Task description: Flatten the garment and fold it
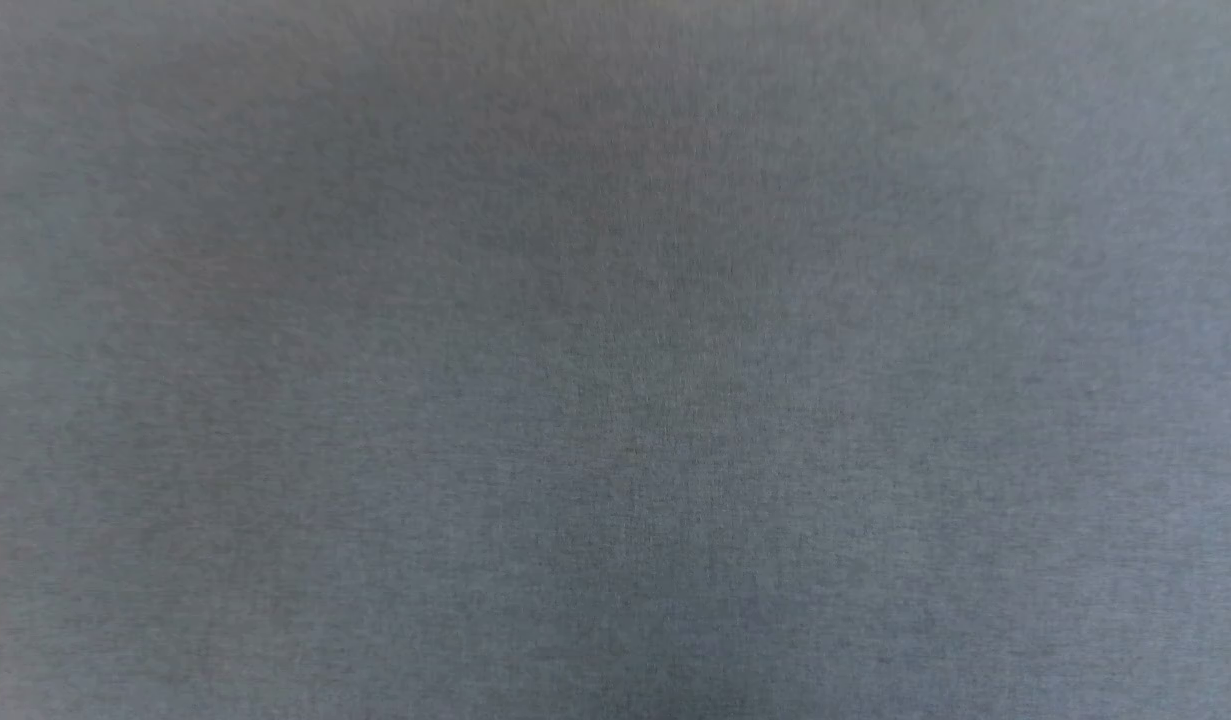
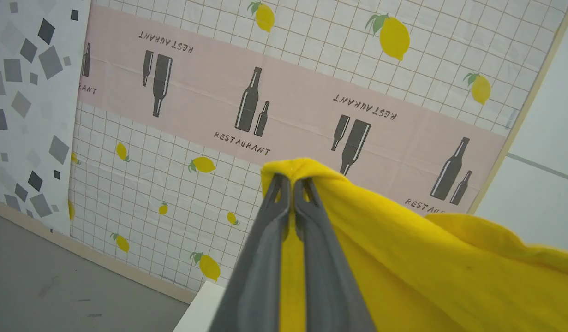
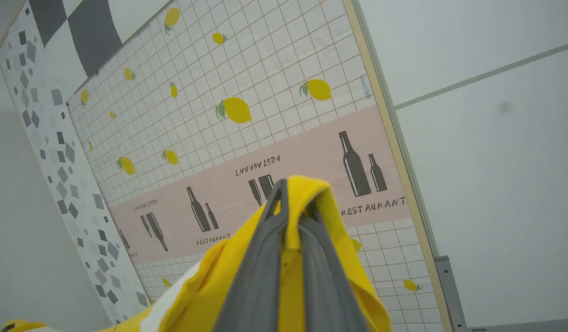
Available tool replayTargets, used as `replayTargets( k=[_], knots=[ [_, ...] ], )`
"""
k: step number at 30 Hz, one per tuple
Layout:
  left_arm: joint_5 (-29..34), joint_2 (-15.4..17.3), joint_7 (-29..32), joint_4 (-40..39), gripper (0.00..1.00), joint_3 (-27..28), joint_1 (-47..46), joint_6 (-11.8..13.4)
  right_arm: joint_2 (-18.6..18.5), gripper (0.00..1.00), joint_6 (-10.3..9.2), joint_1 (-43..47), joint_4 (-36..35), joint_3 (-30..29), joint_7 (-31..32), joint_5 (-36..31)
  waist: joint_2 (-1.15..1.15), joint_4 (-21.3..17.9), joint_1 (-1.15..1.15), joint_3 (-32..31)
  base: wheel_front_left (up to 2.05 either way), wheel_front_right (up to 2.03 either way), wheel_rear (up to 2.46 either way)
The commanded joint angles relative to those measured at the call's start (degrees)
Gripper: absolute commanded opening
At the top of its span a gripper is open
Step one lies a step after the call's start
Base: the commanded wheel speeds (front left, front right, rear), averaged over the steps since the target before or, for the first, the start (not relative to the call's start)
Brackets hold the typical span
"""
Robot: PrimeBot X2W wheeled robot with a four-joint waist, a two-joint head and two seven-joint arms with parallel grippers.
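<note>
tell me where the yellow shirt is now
In both wrist views the shirt is pinched by the left pincer and the right pincer, held up before the lemon-print wall.

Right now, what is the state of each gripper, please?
Left gripper: closed, holding the yellow garment.
Right gripper: closed, holding the same garment.

We've got the garment [image 2: 403, 258] draped over the left gripper [image 2: 292, 184] tips and pinched between them, rest trailing to that view's right. At the right gripper [image 3: 294, 200], cloth is pinched over the tips and hangs off both sides. Panel [image 2: 288, 92] behind both. Floor [image 2: 44, 276] below the panel, bench [image 2: 198, 316] corner just left of the left gripper. Wall [image 3: 496, 161] right of the panel.
</note>
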Motion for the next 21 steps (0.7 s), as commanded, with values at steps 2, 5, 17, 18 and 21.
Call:
replayTargets(
  k=[2,5,17,18,21],
  knots=[
    [0.03,0.17,-2.55,1.53,0.0,0.3,-2.13,-1.24,-0.02,0.0,-0.08,-2.84,3.33,0.08,-2.65,-1.14,0.0,-0.69,-0.01,7.13,0.0,0.0,0.0],
    [-0.5,-0.04,-4.84,3.93,0.0,0.77,-2.86,-2.33,-0.02,0.0,-0.08,-5.25,7.06,0.07,-4.61,-1.68,0.0,-0.38,-0.01,8.73,0.0,0.0,0.0],
    [-4.17,-4.24,-9.97,12.64,0.0,0.66,2.93,-8.17,-0.04,0.0,-0.08,1.83,11.46,2.33,-5.88,0.95,0.0,2.07,-0.01,8.85,0.0,0.0,0.0],
    [-4.48,-4.68,-10.61,12.99,0.0,0.64,3.99,-8.82,-0.1,0.0,-0.08,3.43,11.2,2.84,-5.74,1.73,0.0,2.39,-0.01,8.08,0.0,0.0,0.0],
    [-5.29,-5.84,-12.17,14.16,0.0,0.35,8.19,-10.78,-0.68,0.0,-0.08,10.13,8.86,5.17,-5.23,5.11,0.0,3.33,-0.01,4.92,0.0,0.0,0.0]
  ],
)
